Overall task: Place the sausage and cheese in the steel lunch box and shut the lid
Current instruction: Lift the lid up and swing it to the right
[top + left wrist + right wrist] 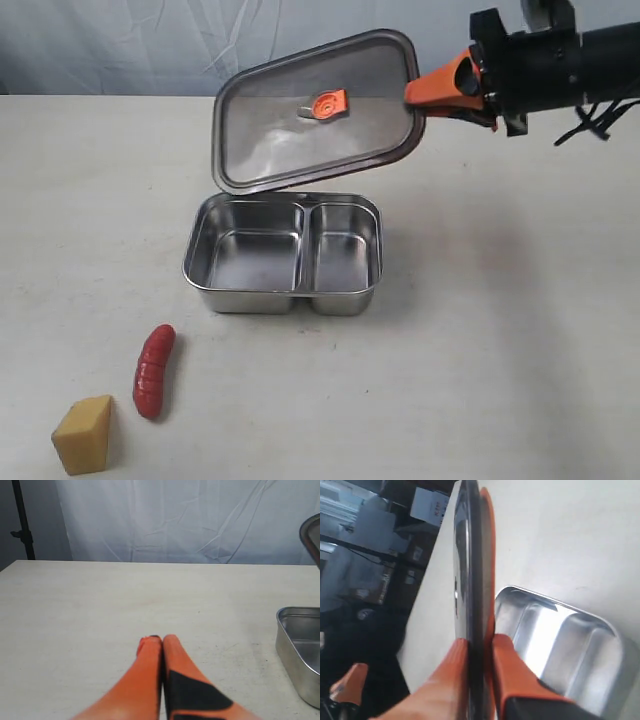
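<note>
Exterior view: pinched the lid [280, 135] by its right short edge with the right gripper [420, 96], orange fingers clenched on both faces. Held it tilted over the back rim of the steel lunch box [250, 300], long axis across the view, right end higher, face with the orange valve tab [328, 103] turned toward the camera. Could not judge contact between its lower edge and that rim. In the right wrist view, saw the lid edge-on between the fingers [455, 660], closed only down to the lid's thickness. Saw the box flat on the table [500, 350], long axis left to right, larger compartment on the left. Found the sausage [154, 370] lying near-left of the box, long axis roughly near to far, far end leaning slightly right, just beside the cheese [84, 433] at the near-left corner. In the left wrist view, found the left gripper [161, 641] fully closed, tip against tip, well above the table.
</note>
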`<state>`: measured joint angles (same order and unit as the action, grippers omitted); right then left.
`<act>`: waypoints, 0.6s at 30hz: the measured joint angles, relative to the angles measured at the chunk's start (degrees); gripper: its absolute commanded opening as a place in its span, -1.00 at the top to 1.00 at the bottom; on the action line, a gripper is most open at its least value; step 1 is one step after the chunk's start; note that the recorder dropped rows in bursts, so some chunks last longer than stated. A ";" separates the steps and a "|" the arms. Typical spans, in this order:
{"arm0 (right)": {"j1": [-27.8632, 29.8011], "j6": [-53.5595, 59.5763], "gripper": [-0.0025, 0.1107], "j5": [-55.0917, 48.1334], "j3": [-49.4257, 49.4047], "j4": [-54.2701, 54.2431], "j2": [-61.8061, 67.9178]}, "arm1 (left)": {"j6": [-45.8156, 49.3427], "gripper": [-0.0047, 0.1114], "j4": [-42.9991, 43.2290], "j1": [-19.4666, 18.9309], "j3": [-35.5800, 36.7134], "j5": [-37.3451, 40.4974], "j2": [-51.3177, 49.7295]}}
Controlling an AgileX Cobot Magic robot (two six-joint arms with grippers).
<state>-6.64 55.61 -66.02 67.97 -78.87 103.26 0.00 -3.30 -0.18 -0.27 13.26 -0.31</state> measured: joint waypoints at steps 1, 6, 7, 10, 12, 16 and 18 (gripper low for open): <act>0.46 -0.14 0.97 0.28 0.99 3.02 -1.17 | 0.00 0.92 0.00 0.00 0.00 0.00 0.00; 1.51 -4.30 0.97 8.34 4.83 22.55 -8.34 | 0.00 0.92 0.00 0.00 0.00 0.00 0.00; 1.51 -5.25 0.97 10.67 5.13 27.00 -9.95 | 0.00 0.92 0.00 0.00 0.00 0.00 0.00; 1.66 -6.98 0.97 17.28 5.63 37.85 -14.20 | 0.00 0.92 0.00 0.00 0.00 0.00 0.00; 1.66 -7.44 0.97 19.86 5.77 43.01 -16.47 | 0.00 0.92 0.00 0.00 0.00 0.00 0.00; 1.66 -7.57 0.97 22.18 5.77 51.37 -19.11 | 0.00 0.92 0.00 0.00 0.00 0.00 0.00; 1.66 -7.68 0.97 22.18 5.77 53.96 -19.27 | 0.00 0.92 0.00 0.00 0.00 0.00 0.00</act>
<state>-4.97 47.93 -43.84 73.74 -24.91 83.99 0.00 -3.30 -0.18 -0.27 13.26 -0.31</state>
